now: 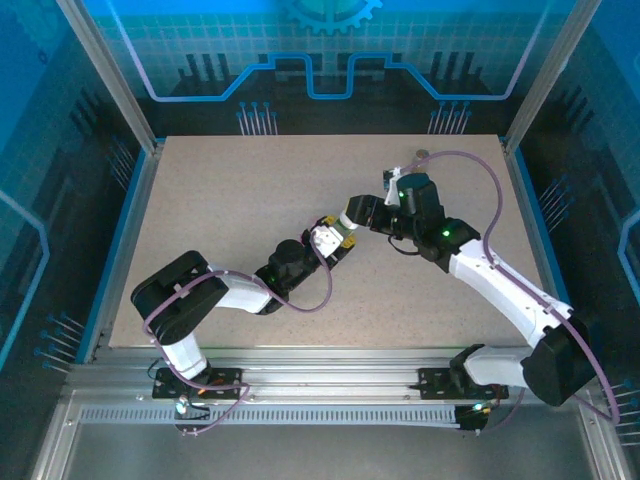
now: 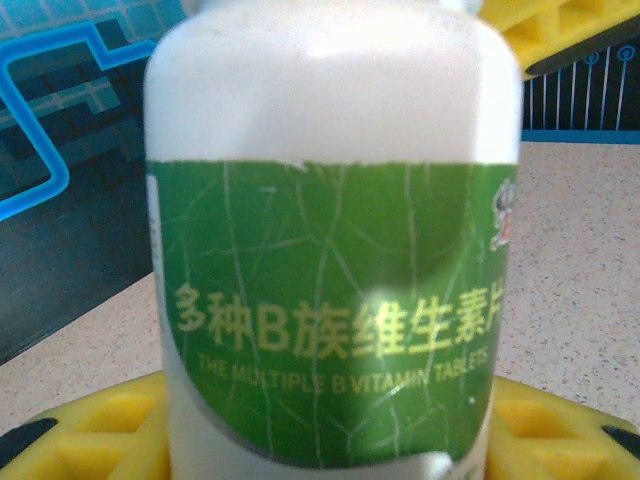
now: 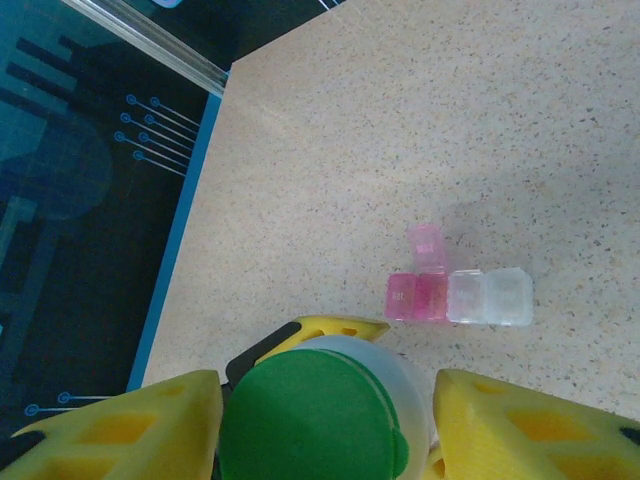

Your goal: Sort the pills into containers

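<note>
A white bottle [image 2: 330,120] with a green label is held upright near the table's middle, my left gripper [image 2: 330,445] shut on its body, yellow fingers [image 2: 95,430] on both sides. In the top view the bottle [image 1: 325,238] sits in the left gripper [image 1: 335,242], and my right gripper [image 1: 352,213] meets it from the right. In the right wrist view the right gripper [image 3: 325,425] is closing around the bottle's green cap [image 3: 305,420]. A strip of pink and clear pill compartments [image 3: 458,297] lies beyond, one pink lid [image 3: 425,241] raised. Pills are out of view.
The speckled table [image 1: 230,200] has bare room to the left and behind the grippers. A small dark object [image 1: 420,157] lies at the far edge. Blue trim and metal posts [image 1: 110,80] border the table. A purple cable [image 1: 480,170] loops over the right arm.
</note>
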Robot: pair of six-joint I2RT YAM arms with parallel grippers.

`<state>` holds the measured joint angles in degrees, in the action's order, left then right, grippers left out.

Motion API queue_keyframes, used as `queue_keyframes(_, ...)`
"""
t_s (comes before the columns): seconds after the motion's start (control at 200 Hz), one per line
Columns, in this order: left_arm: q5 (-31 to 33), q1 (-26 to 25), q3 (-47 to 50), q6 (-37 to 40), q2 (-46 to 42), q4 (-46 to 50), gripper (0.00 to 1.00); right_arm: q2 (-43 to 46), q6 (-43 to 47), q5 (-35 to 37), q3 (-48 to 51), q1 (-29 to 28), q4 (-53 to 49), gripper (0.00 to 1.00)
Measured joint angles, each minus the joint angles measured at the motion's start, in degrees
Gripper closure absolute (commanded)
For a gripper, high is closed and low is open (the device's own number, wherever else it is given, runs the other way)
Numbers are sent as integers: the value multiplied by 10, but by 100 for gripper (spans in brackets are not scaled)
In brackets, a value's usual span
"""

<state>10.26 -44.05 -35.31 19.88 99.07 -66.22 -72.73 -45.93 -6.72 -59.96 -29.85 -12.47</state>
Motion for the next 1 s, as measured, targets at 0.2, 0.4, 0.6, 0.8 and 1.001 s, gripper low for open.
queue_keyframes(0.2, 0, 0, 0, 2, 0, 4, 100, -11, 8, -5, 0, -2, 0, 45)
queue_keyframes(0.4, 4, 0, 0, 7, 0, 15, 100, -16, 37, 8, -11, -9, -15, 85)
queue_keyframes(0.6, 18, 3, 2, 0, 7, 30, 100, -6, 38, 9, -28, -15, -12, 100)
queue_keyframes(0.8, 17, 0, 2, 2, 7, 30, 100, 0, 51, 37, -27, -24, -21, 100)
queue_keyframes(1.001, 15, 0, 2, 12, 7, 31, 100, 0, 86, 63, -42, -35, -46, 91)
